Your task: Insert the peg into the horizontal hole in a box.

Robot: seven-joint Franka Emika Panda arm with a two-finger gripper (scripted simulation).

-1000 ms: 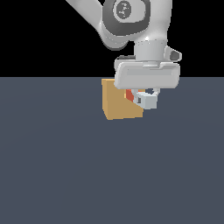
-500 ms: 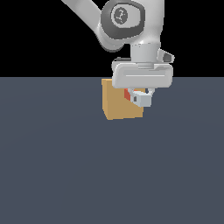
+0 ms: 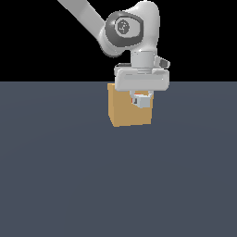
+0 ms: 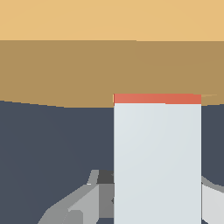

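The arm reached down from the top of the exterior view, and its tool [image 3: 142, 100] hung in front of the upper part of the box [image 3: 124, 112], toward the exterior view's right side of that face. The box stood on the dark grey counter [image 3: 69, 176], a plain tan-orange cube.

Between the fingers sat the peg [image 3: 144, 101]. In the exterior view only its pale end and a sliver of red behind it could be made out, right against the box's face. The tool was clenched on the peg, with a finger [image 4: 76, 205] showing on either side of the pale bar in the wrist view.

The wrist view looked along the peg [image 4: 157, 162]. Its pale half filled the near part of the picture, and only a thin strip of the red half showed at the far end, where it met the shaded side of the box [image 4: 57, 70]. The rest of the red half was out of sight there. The hole itself could not be seen in either view, so how far the peg had entered could not be told.
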